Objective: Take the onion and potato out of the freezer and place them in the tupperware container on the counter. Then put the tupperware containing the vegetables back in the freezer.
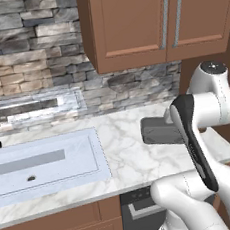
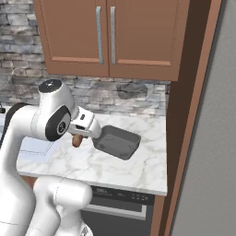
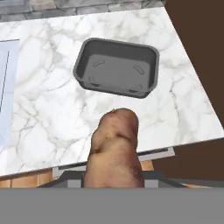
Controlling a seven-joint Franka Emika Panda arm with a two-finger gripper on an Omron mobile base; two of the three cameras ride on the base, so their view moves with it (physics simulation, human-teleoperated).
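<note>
Pincer (image 3: 114,175): clamped on the tan-brown lumpy potato (image 3: 114,148), above the white marble tabletop (image 3: 48,113).
Dark grey rectangular tupperware container (image 3: 116,68): on the tabletop, nothing inside.

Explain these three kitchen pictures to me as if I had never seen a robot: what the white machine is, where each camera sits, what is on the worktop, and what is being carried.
The white machine is a robot arm on a base that can drive, drawn in a simulated kitchen. Two pictures come from cameras on that base, one behind the arm to its left, one to its right, both looking forward and down. The third comes from a camera on the hand, looking along the jaws.

On the white marble counter lies a dark grey tupperware container, with nothing in it. A pale sink is set into the counter to the left, with wooden cabinets above.

The brown lump large in the hand view is the potato, held in the jaws. In the right base view it peeks out under the hand, above the counter and just short of the container.
</note>
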